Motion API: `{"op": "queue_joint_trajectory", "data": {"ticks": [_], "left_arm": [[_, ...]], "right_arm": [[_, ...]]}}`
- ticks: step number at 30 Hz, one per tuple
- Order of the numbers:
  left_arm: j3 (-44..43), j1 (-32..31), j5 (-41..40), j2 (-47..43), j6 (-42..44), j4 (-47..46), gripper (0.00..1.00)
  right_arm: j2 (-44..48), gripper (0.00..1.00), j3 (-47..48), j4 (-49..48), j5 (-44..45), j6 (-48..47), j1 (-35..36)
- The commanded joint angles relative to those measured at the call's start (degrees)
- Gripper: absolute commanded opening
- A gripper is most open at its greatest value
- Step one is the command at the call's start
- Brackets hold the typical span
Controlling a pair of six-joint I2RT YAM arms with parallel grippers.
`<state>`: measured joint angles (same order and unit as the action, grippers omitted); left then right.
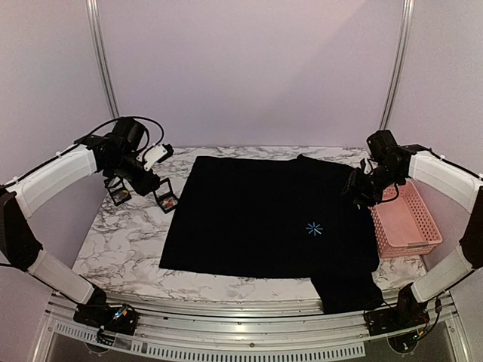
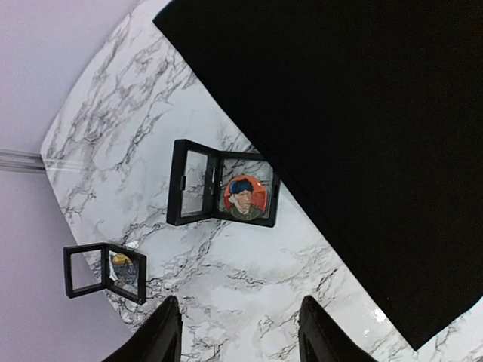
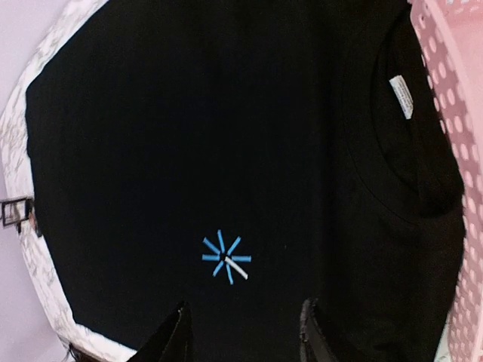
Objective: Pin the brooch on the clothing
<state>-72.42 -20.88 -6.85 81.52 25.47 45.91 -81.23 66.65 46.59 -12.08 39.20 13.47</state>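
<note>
Black on marble right now: looking down at the T-shirt (image 1: 256, 219), spreading flat across the middle of the table (image 1: 128, 241), neck toward the right side, one sleeve reaching the near edge. Spotting the light-blue starburst (image 1: 314, 228) on its front, right of centre, with a short white sliver lying across it in the right wrist view. Finding the brooch (image 2: 244, 197) off the fabric, sitting in an open black case (image 2: 196, 192) on bare marble just beside the shirt's left edge: round, red-orange, showing a portrait in a blue cap. Noticing a second open case (image 2: 106, 270) further out to the left, holding something yellowish, too small to make out. Hovering above the marble near both cases with the left claw (image 2: 240, 309), jaws standing apart, gripping nothing. Hanging over the shirt with the right claw (image 3: 245, 309), close to the starburst, jaws likewise parted and carrying nothing. Catching a white label (image 3: 401, 96) inside the collar, and a pink basket (image 1: 407, 222) resting at the table's right edge, just beside that collar.
</note>
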Motion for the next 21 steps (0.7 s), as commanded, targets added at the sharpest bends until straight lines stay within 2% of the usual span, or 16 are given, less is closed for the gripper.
{"op": "queue_joint_trajectory", "data": {"ticks": [1,5,12,15,17,19,21], "left_arm": [[1.4,-0.1,-2.9,9.1,-4.8,-5.8,0.49],[2.5,0.1,-8.5,14.9,-5.5,-11.6,0.48],[2.0,0.2,-10.0,19.1,-3.9,-13.3,0.47],[1.0,1.1,-10.8,20.8,-4.8,-13.5,0.38],[-0.3,1.6,-9.4,22.6,-6.9,-12.7,0.37],[-1.3,2.1,-8.0,24.5,-9.8,-12.2,0.4],[-1.9,2.6,-6.4,26.2,-13.0,-12.5,0.49]], "right_arm": [[-10.3,0.42,-1.7,-9.6,3.7,-3.5,2.1],[-19.4,0.36,-1.3,-11.3,6.9,-4.9,2.2],[-30.6,0.33,-0.3,-11.9,10.2,-6.5,2.2],[-30.8,0.33,1.0,-11.7,9.1,-6.4,2.1],[-29.7,0.33,2.3,-11.6,8.6,-6.7,2.3],[-27.6,0.34,3.8,-11.1,8.6,-6.9,2.4],[-26.5,0.33,5.1,-10.3,8.6,-6.8,2.8]]}}
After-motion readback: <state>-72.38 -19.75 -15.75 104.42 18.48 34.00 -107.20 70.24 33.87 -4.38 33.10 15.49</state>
